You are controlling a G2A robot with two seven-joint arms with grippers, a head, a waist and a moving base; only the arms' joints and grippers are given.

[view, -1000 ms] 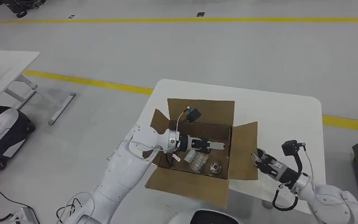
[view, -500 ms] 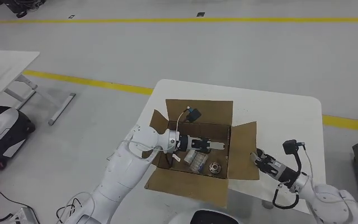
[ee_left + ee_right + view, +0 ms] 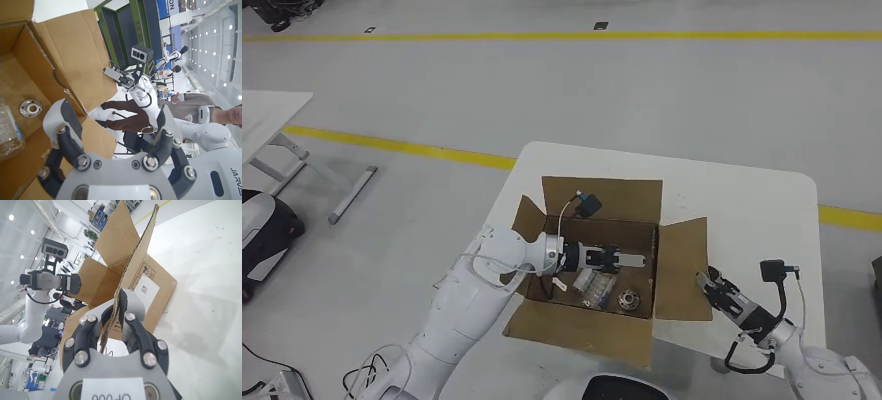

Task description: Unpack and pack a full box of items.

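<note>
Box (image 3: 163, 306) bears label (image 3: 149, 289), apparently a code.

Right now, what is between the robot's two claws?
In the top view, a cardboard side flap lies between the left gripper, open over the box, and the right gripper, which pinches that flap's outer edge.

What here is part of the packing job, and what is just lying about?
Job: cardboard box; box flap, clamped by right end effector; metal ring and clear bottle inside; open left end effector over the box.
Lying about: second table; green rack.
</note>
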